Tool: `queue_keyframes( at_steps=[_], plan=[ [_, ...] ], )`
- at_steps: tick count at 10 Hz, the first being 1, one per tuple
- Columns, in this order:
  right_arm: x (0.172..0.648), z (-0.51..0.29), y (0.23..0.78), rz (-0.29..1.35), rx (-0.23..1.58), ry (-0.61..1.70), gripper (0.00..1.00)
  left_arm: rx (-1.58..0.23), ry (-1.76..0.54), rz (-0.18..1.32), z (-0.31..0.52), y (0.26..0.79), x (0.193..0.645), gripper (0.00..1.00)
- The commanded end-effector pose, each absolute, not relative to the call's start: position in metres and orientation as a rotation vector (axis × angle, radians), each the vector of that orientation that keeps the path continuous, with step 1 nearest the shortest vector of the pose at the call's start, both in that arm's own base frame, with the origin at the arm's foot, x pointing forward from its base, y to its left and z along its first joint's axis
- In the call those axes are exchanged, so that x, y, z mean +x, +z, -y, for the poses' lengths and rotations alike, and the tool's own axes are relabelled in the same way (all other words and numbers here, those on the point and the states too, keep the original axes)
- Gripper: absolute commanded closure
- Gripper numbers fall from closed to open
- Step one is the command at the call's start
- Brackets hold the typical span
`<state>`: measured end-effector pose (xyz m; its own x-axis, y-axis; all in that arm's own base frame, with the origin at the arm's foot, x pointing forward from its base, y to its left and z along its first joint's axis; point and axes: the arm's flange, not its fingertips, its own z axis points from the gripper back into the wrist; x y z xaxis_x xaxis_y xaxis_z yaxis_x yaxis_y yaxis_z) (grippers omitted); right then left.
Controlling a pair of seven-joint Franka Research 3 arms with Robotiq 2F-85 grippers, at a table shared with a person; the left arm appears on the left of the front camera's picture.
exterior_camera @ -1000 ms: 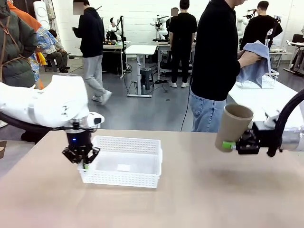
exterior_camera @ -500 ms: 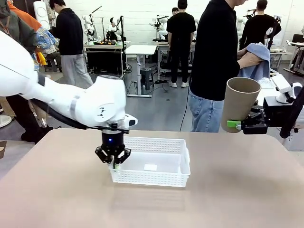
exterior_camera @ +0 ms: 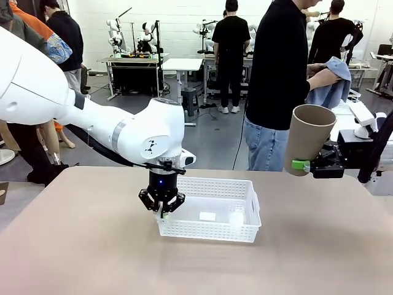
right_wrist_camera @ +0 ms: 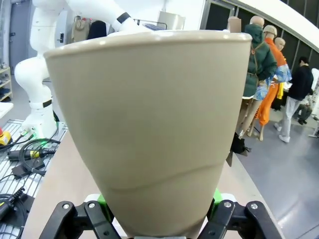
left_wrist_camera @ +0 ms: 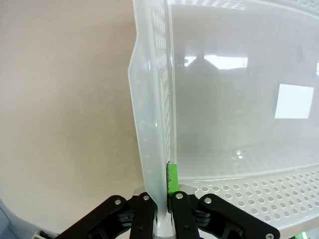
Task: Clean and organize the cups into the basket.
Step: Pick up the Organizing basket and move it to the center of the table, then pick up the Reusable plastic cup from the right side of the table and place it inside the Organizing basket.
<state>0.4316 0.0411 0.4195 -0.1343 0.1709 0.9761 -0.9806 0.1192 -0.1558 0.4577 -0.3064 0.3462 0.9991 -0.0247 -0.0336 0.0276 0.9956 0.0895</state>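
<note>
My left gripper (exterior_camera: 162, 209) reaches down and is shut on the left wall of the white mesh basket (exterior_camera: 212, 228), which sits at the table's middle. In the left wrist view the basket wall (left_wrist_camera: 152, 124) is pinched between my left gripper's (left_wrist_camera: 162, 196) fingers, and the basket floor is bare but for a small white square. A tan tapered cup (exterior_camera: 307, 138) hangs above the table's right side, mouth up and tilted. My right gripper (exterior_camera: 305, 165) holds it near its base. In the right wrist view the cup (right_wrist_camera: 154, 124) sits between the green pads (right_wrist_camera: 102, 201) of my right gripper (right_wrist_camera: 158, 214).
A person in a black top and jeans (exterior_camera: 276, 80) stands at the far side, rubbing something with a blue cloth (exterior_camera: 331, 83). A white table (exterior_camera: 347, 126) stands behind on the right. The tan tabletop (exterior_camera: 92, 258) lies bare around the basket.
My left gripper has dragged the basket rightward across the table, from the left to the middle. My right gripper lifted the cup a little, then held it.
</note>
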Motion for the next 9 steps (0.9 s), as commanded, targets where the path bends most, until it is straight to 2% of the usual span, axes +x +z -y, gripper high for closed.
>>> queue_keyframes(
  at_steps=[1,2,3,5,7,9],
  plan=[
    [0.435,-0.038,0.422,1.276,0.928,1.295,1.0,0.093,-0.05,-0.028,0.308,0.345,0.457,1.0],
    [0.432,-0.041,0.42,1.251,0.919,1.288,0.21,0.093,-0.05,-0.028,0.308,0.345,0.457,1.0],
    [0.422,-0.063,0.406,1.096,0.785,1.459,0.21,0.093,-0.05,-0.028,0.308,0.345,0.457,1.0],
    [0.418,-0.123,0.416,0.898,0.565,1.593,0.21,0.093,-0.05,-0.028,0.308,0.345,0.457,1.0],
    [0.441,-0.171,0.456,0.764,0.321,1.542,0.21,0.093,-0.05,-0.028,0.308,0.345,0.457,1.0],
    [0.448,-0.201,0.471,0.628,0.114,1.551,0.21,0.093,-0.05,-0.028,0.308,0.345,0.457,1.0]
  ],
)
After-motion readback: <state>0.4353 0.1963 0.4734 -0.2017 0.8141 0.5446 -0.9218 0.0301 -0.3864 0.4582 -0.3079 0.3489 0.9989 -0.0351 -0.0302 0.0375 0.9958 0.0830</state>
